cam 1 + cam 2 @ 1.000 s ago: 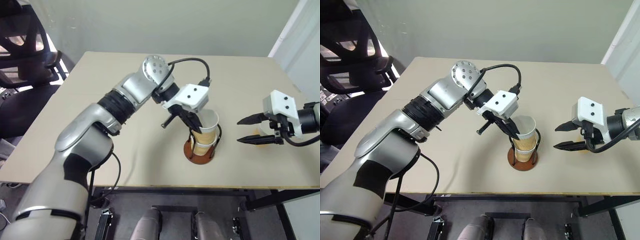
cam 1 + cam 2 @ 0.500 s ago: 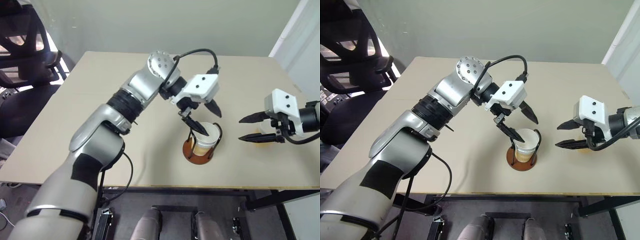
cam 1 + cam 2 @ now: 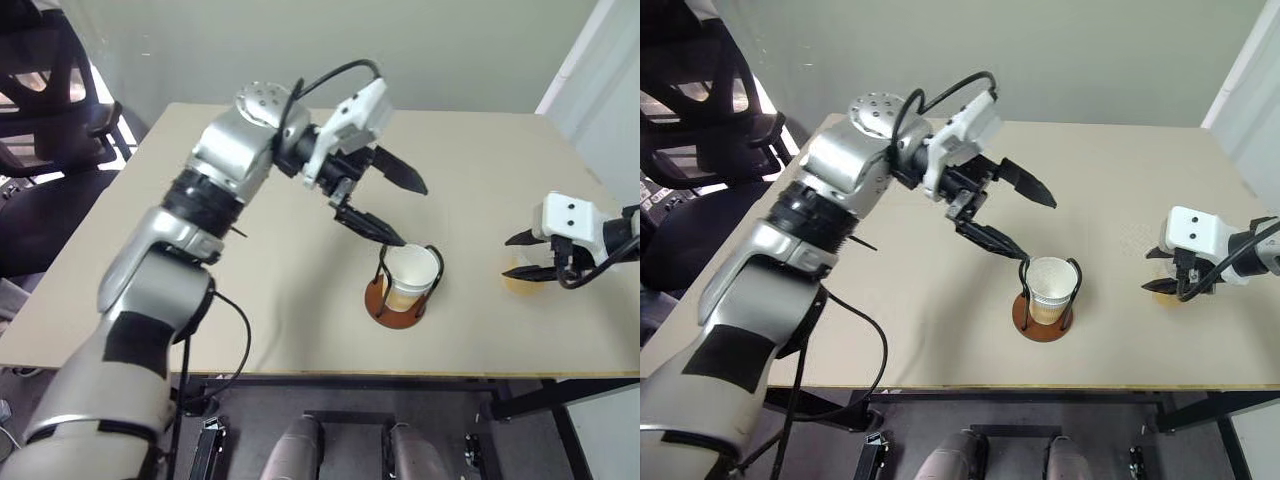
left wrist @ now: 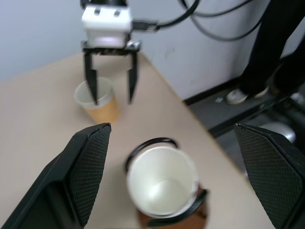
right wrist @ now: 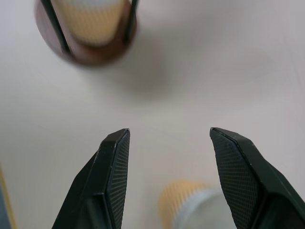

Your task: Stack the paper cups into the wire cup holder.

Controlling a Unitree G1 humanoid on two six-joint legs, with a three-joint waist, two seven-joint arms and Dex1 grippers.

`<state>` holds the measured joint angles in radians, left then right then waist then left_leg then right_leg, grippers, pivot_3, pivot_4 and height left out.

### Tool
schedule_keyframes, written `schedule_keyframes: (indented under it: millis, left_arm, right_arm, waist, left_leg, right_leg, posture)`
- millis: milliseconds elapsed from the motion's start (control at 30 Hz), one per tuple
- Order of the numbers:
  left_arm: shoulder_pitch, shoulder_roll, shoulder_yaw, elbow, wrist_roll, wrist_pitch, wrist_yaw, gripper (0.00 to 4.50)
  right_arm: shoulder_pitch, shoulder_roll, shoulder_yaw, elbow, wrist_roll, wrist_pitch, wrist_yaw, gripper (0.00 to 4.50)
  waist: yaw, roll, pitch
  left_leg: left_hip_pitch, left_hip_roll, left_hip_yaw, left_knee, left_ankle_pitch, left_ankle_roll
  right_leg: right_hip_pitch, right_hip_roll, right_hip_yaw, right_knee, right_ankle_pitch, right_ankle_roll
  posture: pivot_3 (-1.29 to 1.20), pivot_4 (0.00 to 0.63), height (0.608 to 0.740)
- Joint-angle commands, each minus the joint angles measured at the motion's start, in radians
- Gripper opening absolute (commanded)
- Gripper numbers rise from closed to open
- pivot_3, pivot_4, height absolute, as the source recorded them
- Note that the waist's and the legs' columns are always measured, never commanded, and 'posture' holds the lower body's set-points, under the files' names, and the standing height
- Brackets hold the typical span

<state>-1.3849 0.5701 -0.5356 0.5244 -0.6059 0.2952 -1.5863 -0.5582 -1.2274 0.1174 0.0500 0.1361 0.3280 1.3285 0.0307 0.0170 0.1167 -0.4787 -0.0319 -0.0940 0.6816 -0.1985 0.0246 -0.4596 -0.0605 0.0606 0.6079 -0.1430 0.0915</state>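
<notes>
On the table (image 3: pixel 200 250), the cup holder (image 3: pixel 400 300) carries nested cups (image 3: pixel 411 275) between its wire arches. The left gripper (image 3: pixel 392 207) hangs above and just left of the holder, spread wide and empty. The right gripper (image 3: pixel 524 255) stands to the holder's right, fingers apart above a loose cup (image 4: pixel 96 100), not gripping it.

A plain office or lab room: a beige table (image 3: pixel 200 250) stands against a bare pale wall (image 3: pixel 350 50), with a black mesh office chair (image 3: pixel 50 110) just beside the table.
</notes>
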Motion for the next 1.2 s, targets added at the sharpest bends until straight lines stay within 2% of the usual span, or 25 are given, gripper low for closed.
schedule_keyframes:
  millis: [33,233,500,633,800,1200]
  left_arm:
    - [0.012,0.064,0.053,-0.059,-0.042,0.055,-0.028,4.44]
    - [0.058,0.115,0.120,-0.078,-0.010,0.085,-0.028,4.44]
    - [0.113,0.116,0.208,-0.103,0.053,0.116,-0.028,4.44]
    - [0.131,0.117,0.232,-0.109,0.077,0.122,-0.028,4.50]
    - [0.154,0.140,0.238,-0.087,0.110,0.094,-0.028,4.50]
    - [0.174,0.199,0.204,-0.015,0.120,0.046,-0.028,4.50]
  right_arm:
    - [-0.046,-0.001,0.033,0.078,-0.087,-0.096,0.010,2.67]
    - [-0.106,0.034,0.073,0.233,-0.175,-0.198,0.022,2.67]
    - [-0.152,0.070,0.105,0.336,-0.246,-0.263,0.051,2.67]
    - [-0.142,0.066,0.114,0.335,-0.266,-0.284,0.089,1.86]
    - [-0.126,0.064,0.096,0.266,-0.242,-0.239,0.130,0.07]
    - [-0.091,0.005,-0.001,0.022,-0.123,-0.099,0.201,0.03]
  waist:
    - [-0.002,0.000,0.000]
    - [0.000,0.001,0.001]
    - [-0.004,0.002,0.001]
    - [-0.004,0.002,0.001]
    - [-0.005,0.002,0.001]
    - [-0.005,0.003,0.002]
  left_leg:
    - [0.001,0.000,0.000,0.000,0.000,0.000]
    - [0.004,0.000,0.000,0.000,0.001,0.000]
    - [0.008,0.001,0.000,-0.002,0.001,0.000]
    - [0.007,0.001,-0.001,-0.003,0.000,-0.001]
    - [0.008,0.001,-0.001,-0.004,0.000,-0.001]
    - [0.007,0.001,-0.001,-0.006,-0.002,-0.004]
  right_leg:
    - [0.000,0.000,0.000,0.000,0.000,0.000]
    - [0.003,0.000,0.000,0.001,0.000,-0.003]
    - [0.005,0.000,0.000,0.001,-0.001,-0.006]
    - [0.005,0.000,0.000,0.001,-0.002,-0.007]
    - [0.005,0.000,-0.001,0.000,-0.003,-0.008]
    - [0.004,0.000,-0.001,0.000,-0.005,-0.011]
  posture:
    - [0.00,0.150,0.740]
    - [0.00,0.150,0.740]
    - [0.00,0.150,0.740]
    - [0.00,0.150,0.740]
    - [0.00,0.150,0.740]
    - [0.00,0.150,0.740]
